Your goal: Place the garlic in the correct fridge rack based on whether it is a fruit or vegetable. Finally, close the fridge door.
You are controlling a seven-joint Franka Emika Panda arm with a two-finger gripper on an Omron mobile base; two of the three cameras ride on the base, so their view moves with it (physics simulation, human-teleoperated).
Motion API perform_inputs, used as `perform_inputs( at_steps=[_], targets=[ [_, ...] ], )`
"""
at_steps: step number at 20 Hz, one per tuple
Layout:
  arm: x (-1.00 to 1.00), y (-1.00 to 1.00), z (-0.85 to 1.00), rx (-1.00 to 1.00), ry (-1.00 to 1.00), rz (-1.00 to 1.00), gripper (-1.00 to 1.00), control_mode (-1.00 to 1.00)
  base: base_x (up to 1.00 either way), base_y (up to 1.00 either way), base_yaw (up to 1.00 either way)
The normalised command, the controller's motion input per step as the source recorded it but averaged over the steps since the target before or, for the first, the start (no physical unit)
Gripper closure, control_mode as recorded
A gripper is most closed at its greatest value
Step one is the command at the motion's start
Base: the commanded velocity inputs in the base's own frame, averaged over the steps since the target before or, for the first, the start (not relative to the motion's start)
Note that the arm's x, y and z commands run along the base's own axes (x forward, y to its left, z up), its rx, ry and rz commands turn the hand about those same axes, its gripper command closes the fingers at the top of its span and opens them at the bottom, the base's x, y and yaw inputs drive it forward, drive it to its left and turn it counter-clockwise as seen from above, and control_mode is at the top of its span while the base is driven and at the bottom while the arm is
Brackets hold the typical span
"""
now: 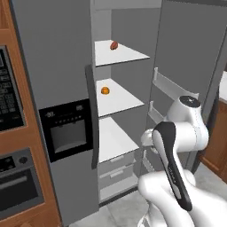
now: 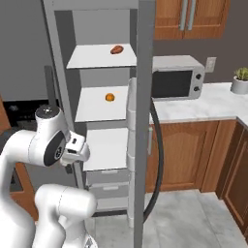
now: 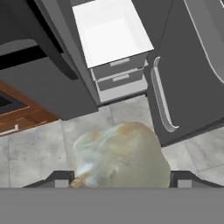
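Note:
The garlic (image 3: 120,155), a lumpy off-white bulb with beige streaks, sits between my gripper's (image 3: 120,183) fingers in the hand view, and the gripper is shut on it. The hand (image 2: 77,147) hangs in front of the open fridge, level with the bare lower rack (image 1: 115,139). The middle rack (image 1: 122,99) carries a small orange fruit (image 1: 105,90). On the top rack (image 1: 126,55) lies a reddish-brown item (image 1: 114,45). The fridge door (image 1: 190,53) stands swung wide open to the right, its dark handle (image 2: 157,160) facing the counter.
The grey door with the black dispenser panel (image 1: 66,128) is shut on the left. Drawers (image 3: 120,78) sit under the lowest rack. Door bins (image 1: 170,84) line the open door. A microwave (image 2: 177,77) and a plant (image 2: 240,80) stand on the right counter.

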Motion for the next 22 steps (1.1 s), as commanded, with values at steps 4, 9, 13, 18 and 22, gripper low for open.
perform_inputs(
  at_steps=[4,9,13,18,22],
  targets=[
    [0.0,0.0,0.0,0.0,0.0,0.0,1.0,1.0,0.55,0.23,-0.16],
    [0.0,0.0,0.0,0.0,0.0,0.0,1.0,1.0,0.56,0.0,-0.03],
    [0.0,0.0,0.0,0.0,0.0,0.0,1.0,1.0,0.52,0.02,0.0],
    [0.0,0.0,0.0,0.0,0.0,0.0,1.0,1.0,0.42,-0.01,0.02],
    [0.0,0.0,0.0,0.0,0.0,0.0,1.0,1.0,0.49,-0.05,0.14]
  ],
)
